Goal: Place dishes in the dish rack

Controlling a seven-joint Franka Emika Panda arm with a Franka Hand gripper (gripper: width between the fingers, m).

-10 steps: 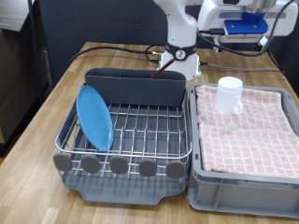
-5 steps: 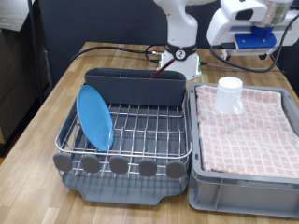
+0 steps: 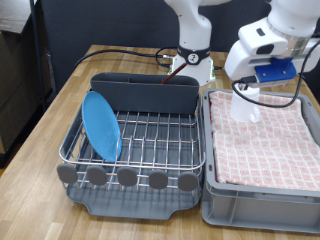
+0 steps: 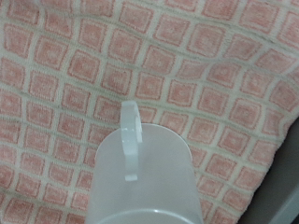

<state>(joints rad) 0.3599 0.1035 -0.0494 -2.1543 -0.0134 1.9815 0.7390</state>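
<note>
Gripper (image 3: 250,88): dropped from upper right of frame to just above mug (image 3: 245,108) on checked cloth (image 3: 270,140), right; fingers open. Plate (image 3: 101,125) racked upright in dish rack (image 3: 135,160), left. Mug pickup underway.

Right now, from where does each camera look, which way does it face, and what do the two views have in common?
Exterior view: sits off the arm, looks across the wooden table at the dish rack holding the blue plate, and the grey crate; the robot arm shows above the crate.
Wrist view: sits on the hand, looks down at the white mug on the pink checked cloth; no fingers show.
Shared: the mug and the cloth.
</note>
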